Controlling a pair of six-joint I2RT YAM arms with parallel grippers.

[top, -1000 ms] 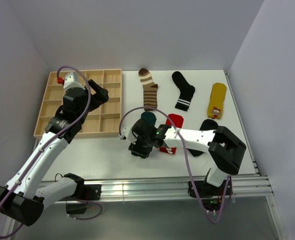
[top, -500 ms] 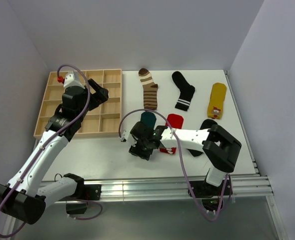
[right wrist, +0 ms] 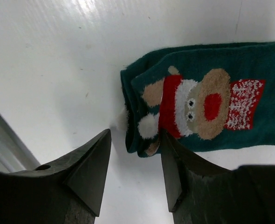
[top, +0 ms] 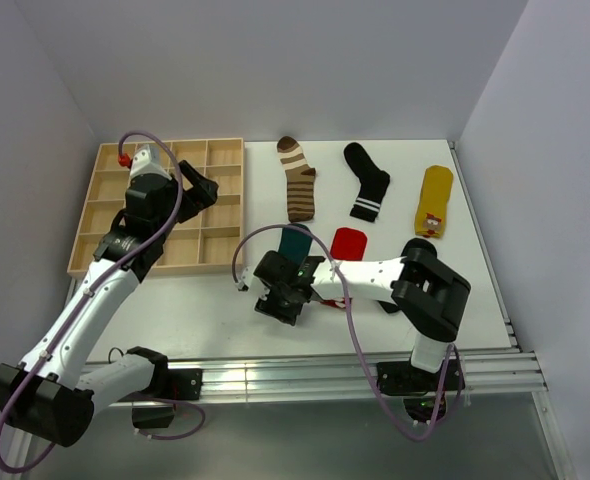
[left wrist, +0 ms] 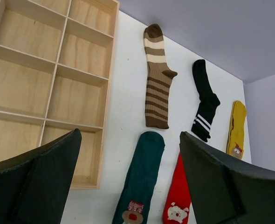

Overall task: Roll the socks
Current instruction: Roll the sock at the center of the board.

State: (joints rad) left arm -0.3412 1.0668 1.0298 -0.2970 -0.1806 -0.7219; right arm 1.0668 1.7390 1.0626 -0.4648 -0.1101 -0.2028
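Right wrist view: my right gripper (right wrist: 135, 140) is low over the white table (right wrist: 58, 56), its two dark fingers (right wrist: 88, 172) standing apart with a clear gap between them. The cuff end of the dark teal sock (right wrist: 207, 112) reaches into that gap from the upper right of the frame. I cannot tell whether either pad touches the fabric, and nothing is pinched. A reindeer patch in red, white and brown lies face up on that sock, just above the fingers. Left wrist view: my left gripper (left wrist: 130, 135) is spread wide and holds nothing, high above the table. Below it the teal sock lies flat at lower centre, with the red sock (left wrist: 179, 196) just beside it to the right. Further up the frame lie the brown-cream striped sock (left wrist: 157, 88), the black sock with white bands (left wrist: 203, 107) and the yellow sock (left wrist: 237, 126), each apart from the others. A wooden compartment tray (left wrist: 58, 70) fills the upper left.
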